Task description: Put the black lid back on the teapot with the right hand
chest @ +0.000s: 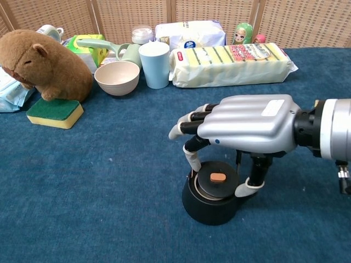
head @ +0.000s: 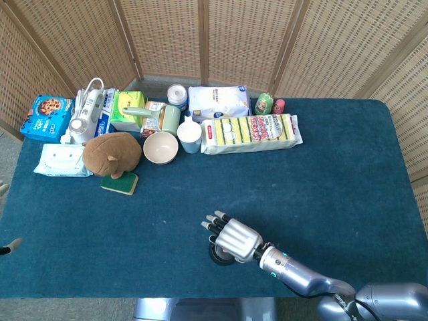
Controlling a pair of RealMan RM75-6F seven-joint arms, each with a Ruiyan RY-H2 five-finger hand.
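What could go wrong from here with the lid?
1. The black lid looks tilted in the teapot mouth; letting go now may leave it cocked.
2. The right hand has fingertips down on both sides of the lid; lifting away could drag it off or nudge the pot.

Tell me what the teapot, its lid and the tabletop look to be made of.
The teapot looks like matte black ceramic or cast iron: dull and thick-walled, though I cannot tell which. The lid shows the same dull black with a small orange knob, held by the right robot hand. The tabletop is covered in blue, fuzzy felt-like cloth.
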